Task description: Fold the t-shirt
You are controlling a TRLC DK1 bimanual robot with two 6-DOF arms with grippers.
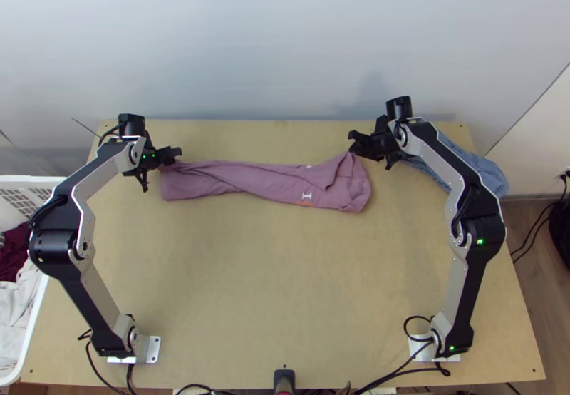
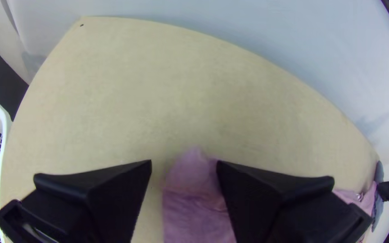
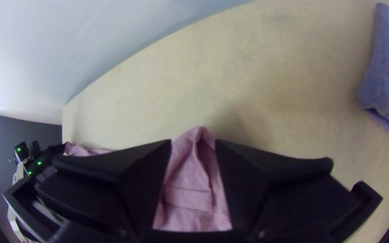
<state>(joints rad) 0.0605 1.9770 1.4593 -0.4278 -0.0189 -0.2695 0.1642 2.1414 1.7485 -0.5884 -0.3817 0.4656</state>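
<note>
Left pincer (image 2: pixel 184 161) and right pincer (image 3: pixel 193 141) are sitting spread at opposite ends of your t-shirt (image 1: pixel 274 180), which is lying in a long rumpled strip across the desk (image 1: pixel 285 288), probably handling light and floppy, so you're wanting both far-side corners pinched.

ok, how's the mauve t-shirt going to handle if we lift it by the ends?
Floppy, most likely: the t-shirt lies in a long creased strip, so its middle should sag. Layers may slip or open, since it looks loosely gathered rather than pressed flat. The right gripper might catch only the raised fold between its jaws.
</note>
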